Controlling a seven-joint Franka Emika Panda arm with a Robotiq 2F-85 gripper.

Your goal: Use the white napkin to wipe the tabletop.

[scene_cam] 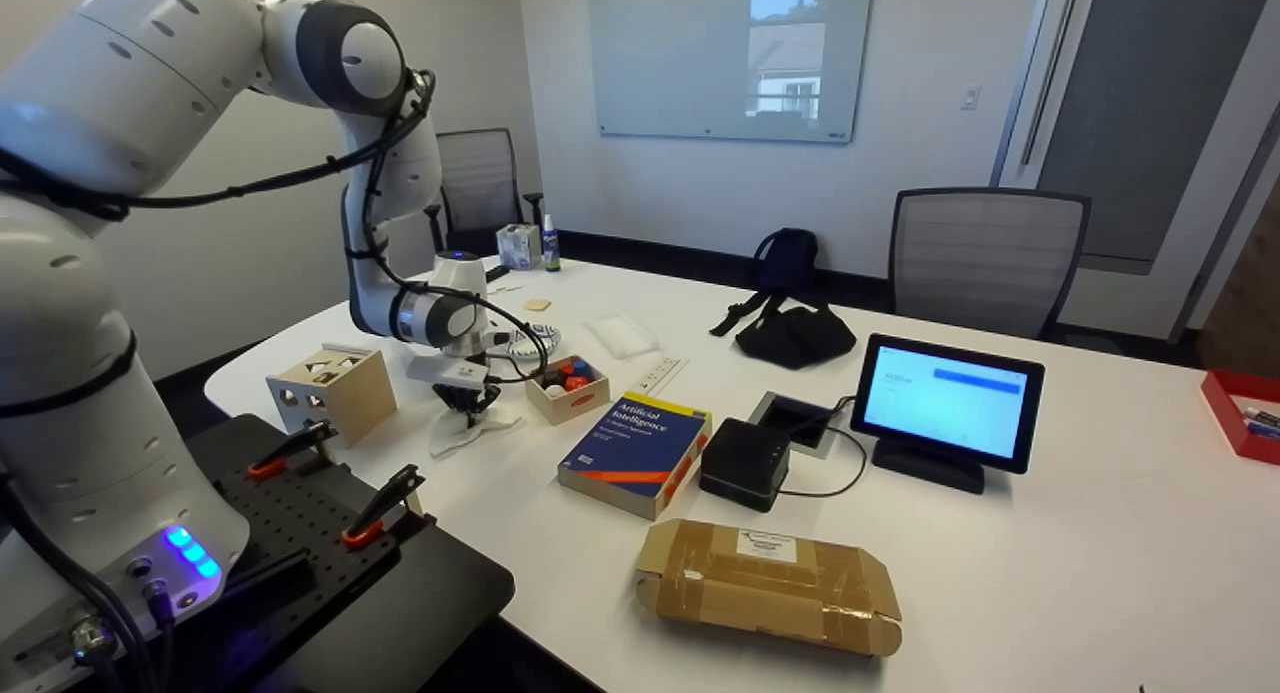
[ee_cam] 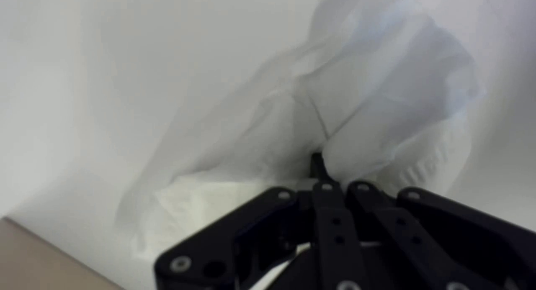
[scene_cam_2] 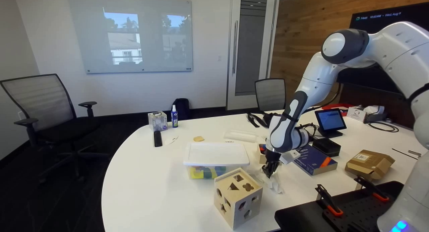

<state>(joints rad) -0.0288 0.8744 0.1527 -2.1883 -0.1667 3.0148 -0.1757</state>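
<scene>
gripper (ee_cam: 323, 168) low over tabletop (scene_cam: 1040, 573); fingers (ee_cam: 318, 168) drawn together on crumpled white napkin (ee_cam: 377, 118), one tip apparently hidden in its folds.

The book (scene_cam: 640, 451) reads "Artificial Intelligence", its smaller lines blurred. Well above the book, a dark screen (scene_cam_2: 387, 18) shows "Meet" and "Wed Aug 9", the time between unclear. Near the book, the carton's (scene_cam: 760, 605) label (scene_cam: 767, 546) is too small to read.

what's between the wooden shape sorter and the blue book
The white napkin, with the gripper closed on it, lies between sorter and book; both exterior views show this.
</scene>
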